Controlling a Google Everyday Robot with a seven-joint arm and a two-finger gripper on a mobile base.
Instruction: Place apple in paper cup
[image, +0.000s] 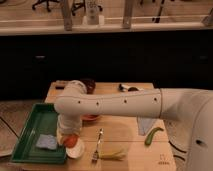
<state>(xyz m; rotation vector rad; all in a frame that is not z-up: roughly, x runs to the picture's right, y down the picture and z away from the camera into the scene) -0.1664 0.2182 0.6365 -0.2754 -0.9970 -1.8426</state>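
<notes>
My gripper (68, 137) hangs down from the long white arm, at the right edge of the green tray (30, 130). It is letting go of the apple (71, 141), a small orange-red fruit. The apple sits right at the mouth of the white paper cup (76, 150), which stands on the wooden table beside the tray. The cup's far rim is hidden behind the apple and the gripper.
A blue sponge (47, 142) lies in the tray. A fork (96, 147), a yellow piece (114, 154) and a green pepper (152, 135) lie to the right on the table (165, 155). A dark bowl (90, 84) stands behind the arm. Reddish-orange contents (91, 118) show under it.
</notes>
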